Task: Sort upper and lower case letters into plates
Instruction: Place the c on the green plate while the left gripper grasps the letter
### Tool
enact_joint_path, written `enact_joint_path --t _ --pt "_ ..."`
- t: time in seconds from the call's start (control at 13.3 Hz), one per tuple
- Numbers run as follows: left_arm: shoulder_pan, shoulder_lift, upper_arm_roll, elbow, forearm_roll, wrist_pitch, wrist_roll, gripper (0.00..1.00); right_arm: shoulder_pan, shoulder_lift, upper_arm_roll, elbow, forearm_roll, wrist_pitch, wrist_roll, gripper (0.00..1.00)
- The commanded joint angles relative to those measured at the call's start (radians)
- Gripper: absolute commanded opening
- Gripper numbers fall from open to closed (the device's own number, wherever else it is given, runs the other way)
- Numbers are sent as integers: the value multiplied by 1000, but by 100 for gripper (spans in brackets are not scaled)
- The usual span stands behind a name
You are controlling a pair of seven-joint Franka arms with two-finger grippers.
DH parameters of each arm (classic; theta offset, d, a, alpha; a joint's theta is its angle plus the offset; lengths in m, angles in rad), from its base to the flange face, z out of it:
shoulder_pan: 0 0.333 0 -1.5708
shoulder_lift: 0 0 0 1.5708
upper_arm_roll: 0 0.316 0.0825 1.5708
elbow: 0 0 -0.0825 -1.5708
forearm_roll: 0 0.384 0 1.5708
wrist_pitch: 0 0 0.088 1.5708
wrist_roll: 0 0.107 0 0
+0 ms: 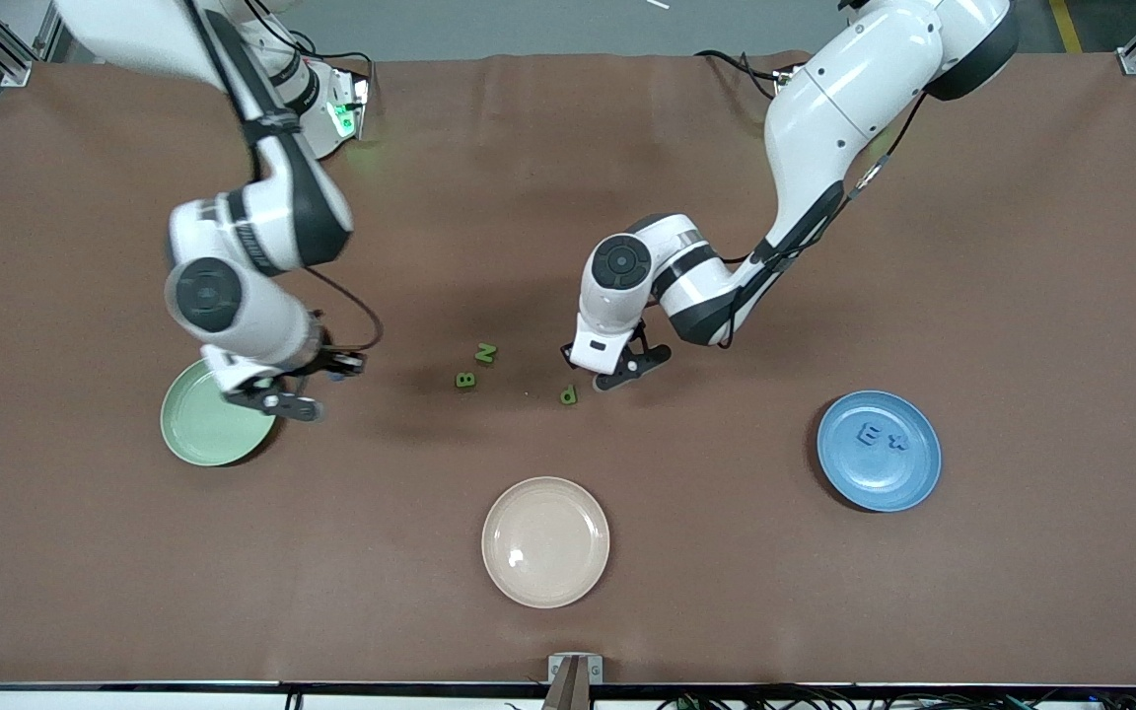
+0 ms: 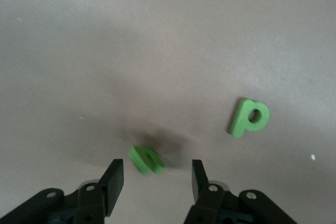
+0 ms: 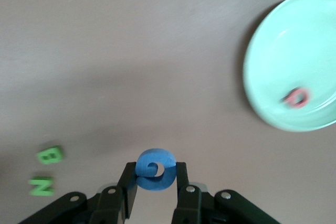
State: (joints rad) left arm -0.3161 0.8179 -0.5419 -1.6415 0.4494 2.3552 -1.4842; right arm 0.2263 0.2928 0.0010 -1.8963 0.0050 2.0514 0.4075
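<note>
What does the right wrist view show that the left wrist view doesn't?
Only the right wrist view: the right gripper shut on a blue letter, the mint green plate holding a red letter, and green B and N. Only the left wrist view: the open left gripper over a small green piece, with green p nearby. Both: brown table.

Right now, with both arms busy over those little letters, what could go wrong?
The right gripper pinches a blue letter over bare table beside the mint green plate. Released here, it would drop onto the table. The left gripper stands open around a small green letter that looks tilted. Closing could flick it away, perhaps into the green p.
</note>
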Motion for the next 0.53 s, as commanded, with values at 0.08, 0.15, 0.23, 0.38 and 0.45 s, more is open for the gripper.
enact_joint_path --t 0.08,0.15,0.23,0.38,0.45 --pt "-23 29 13 39 18 -4 4 56 -161 6 19 -34 -10 32 -298 15" --pt "-21 29 20 37 20 -4 4 54 -197 9 17 -35 -10 65 -379 15" --pt "-21 29 30 34 23 -5 2 53 -226 28 17 -38 -10 94 -438 15" --pt "-20 27 33 31 23 -13 -1 52 -266 80 17 -40 -8 154 -524 15" --pt "-15 21 33 31 23 -17 -4 50 -274 104 17 -40 -10 183 -541 15"
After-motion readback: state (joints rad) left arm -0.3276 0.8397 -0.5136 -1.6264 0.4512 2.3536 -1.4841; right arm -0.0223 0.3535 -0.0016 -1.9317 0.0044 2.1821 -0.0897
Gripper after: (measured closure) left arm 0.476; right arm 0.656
